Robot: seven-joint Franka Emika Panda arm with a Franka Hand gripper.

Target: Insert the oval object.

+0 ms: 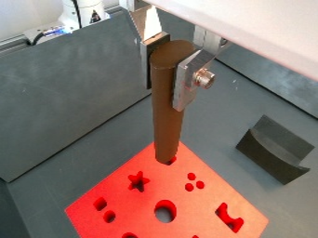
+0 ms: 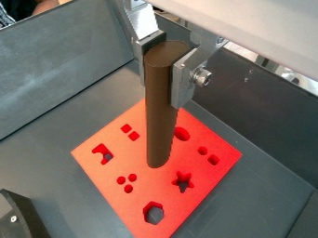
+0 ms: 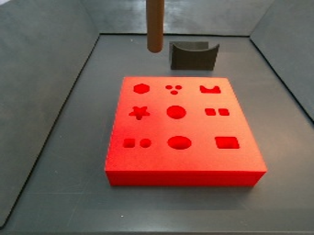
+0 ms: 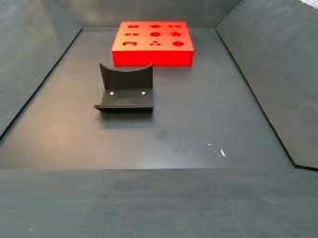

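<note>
**Peg held upright over the red board**

Largest first: the dark grey floor [image 4: 187,121] fills the frame in a side view, with walls rising around it. On it lies the red board [image 3: 185,138], its top cut with shaped holes — star, circles, squares, a hexagon, an oval. Both side views show the board whole; both wrist views catch only part of it under the peg. The dark grey U-shaped block [image 4: 125,90] sits well apart from the board, plain in both side views, only its edge at a corner in a wrist view [image 2: 15,216]. The gripper [image 1: 174,67] is clamped on the top of the brown peg [image 2: 158,112], silver fingers [image 2: 187,74] pressed to its side. The peg hangs vertical above the board, not touching it. Only its lower end shows in a side view [image 3: 156,27]; the gripper is out of frame there.
</note>
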